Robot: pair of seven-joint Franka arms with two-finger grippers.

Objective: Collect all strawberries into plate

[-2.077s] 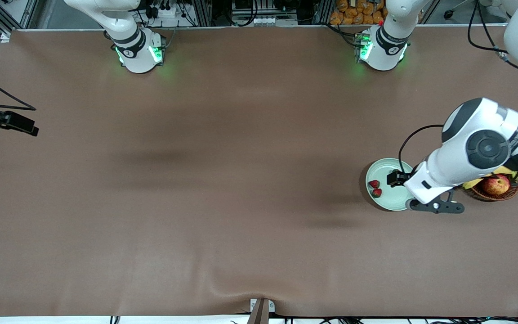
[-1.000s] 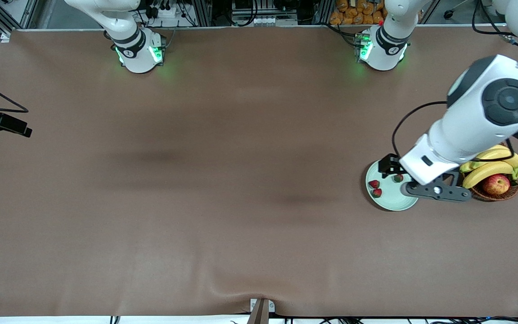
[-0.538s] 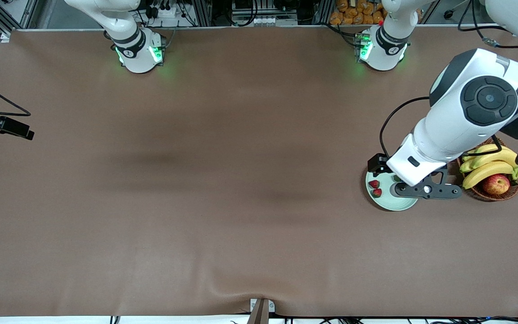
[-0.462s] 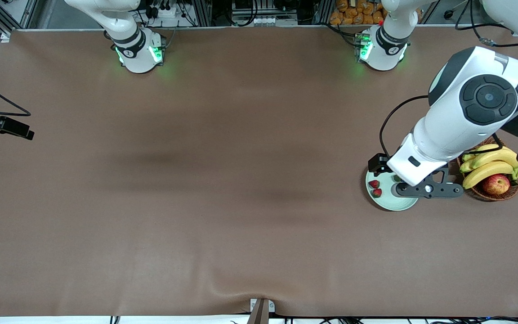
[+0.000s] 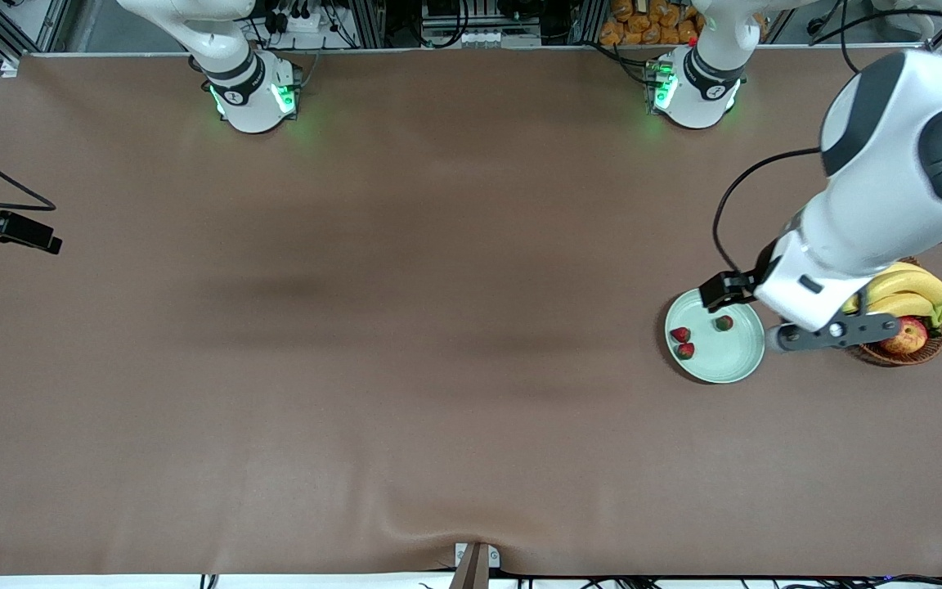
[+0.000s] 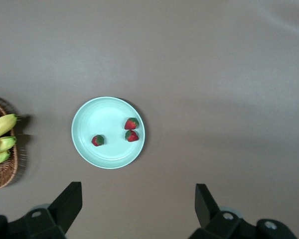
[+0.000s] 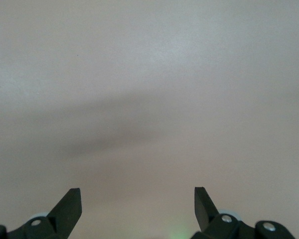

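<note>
The pale mint-green plate (image 5: 720, 364) lies toward the left arm's end of the table. Three strawberries lie in it: two close together (image 5: 680, 334) (image 5: 685, 351) and one apart (image 5: 723, 323). The left wrist view shows the plate (image 6: 97, 112) with the pair (image 6: 131, 123) (image 6: 131, 135) and the single berry (image 6: 97, 140). My left gripper (image 6: 137, 199) is open and empty, high above the table beside the plate; its hand (image 5: 829, 334) shows between plate and basket. My right gripper (image 7: 137, 201) is open and empty over bare table and waits.
A brown wicker basket (image 5: 900, 353) with bananas (image 5: 912, 286) and a red-yellow apple (image 5: 914, 334) stands next to the plate, toward the left arm's end; it also shows in the left wrist view (image 6: 2, 174). Part of the right hand (image 5: 17, 231) shows at the table's other end.
My left gripper has risen higher above the table. The third strawberry now lies uncovered in the plate. The right arm has barely moved.
</note>
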